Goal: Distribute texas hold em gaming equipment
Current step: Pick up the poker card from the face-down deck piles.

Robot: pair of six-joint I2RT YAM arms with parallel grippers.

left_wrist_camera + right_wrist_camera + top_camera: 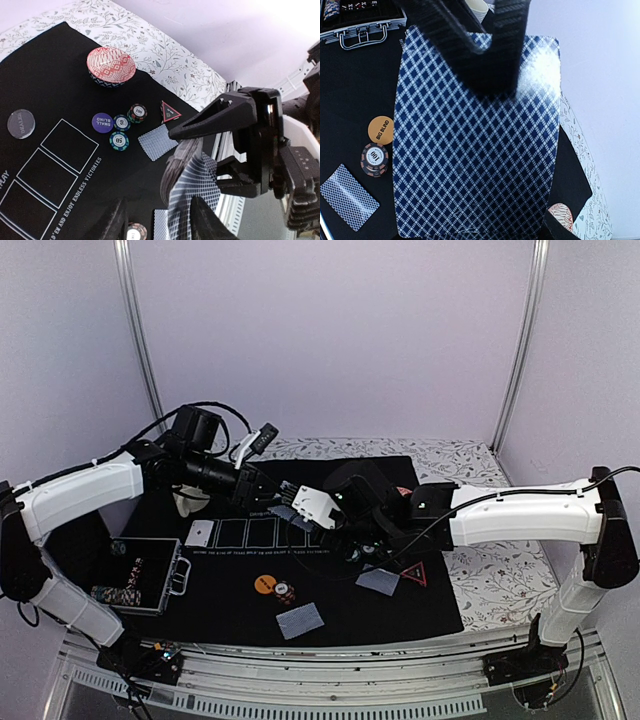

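A red patterned bowl (111, 66) sits at the black mat's (230, 615) far edge, a metal chip case (140, 575) at its left; three striped chips (121, 122) cluster by one purple disc (102, 122) and one triangle marker (170, 111); the right gripper (195, 157) pinches a stack of cards (475, 150) above the mat, the left gripper (160, 205) parted just below it.

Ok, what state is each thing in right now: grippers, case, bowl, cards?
Right gripper: shut on a stack of cards.
Left gripper: straddling the deck, grip unclear.
Case: open, chips inside.
Red bowl: upright, empty.
Nearest loose card: flat, face down.
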